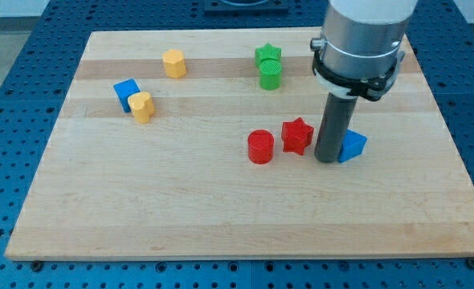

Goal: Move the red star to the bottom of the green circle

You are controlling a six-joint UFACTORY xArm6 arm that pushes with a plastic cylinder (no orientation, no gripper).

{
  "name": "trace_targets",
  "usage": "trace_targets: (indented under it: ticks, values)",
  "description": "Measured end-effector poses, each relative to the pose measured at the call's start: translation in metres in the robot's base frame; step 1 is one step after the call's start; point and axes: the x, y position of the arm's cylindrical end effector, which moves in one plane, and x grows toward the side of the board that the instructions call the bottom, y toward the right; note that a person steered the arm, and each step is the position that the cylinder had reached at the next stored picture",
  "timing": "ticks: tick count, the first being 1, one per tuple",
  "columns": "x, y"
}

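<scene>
The pale, smooth wooden board (221, 209) with lengthwise grain lies on a blue perforated metal table (28, 48). My tip (328, 158), the end of a matte dark rod with no fingers to open or close, stands between the glossy red star block (297, 136) and the blue triangular block (353, 146), near both. The red star sits well below the green cylinder block (270, 75), beside a red cylinder block (260, 148).
</scene>
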Motion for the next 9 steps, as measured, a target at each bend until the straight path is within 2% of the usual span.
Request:
trace_targets:
  ticks: [2, 8, 9]
  values:
    - [-0.006, -0.028]
    - [-0.058, -0.053]
    - [-0.053, -0.057]
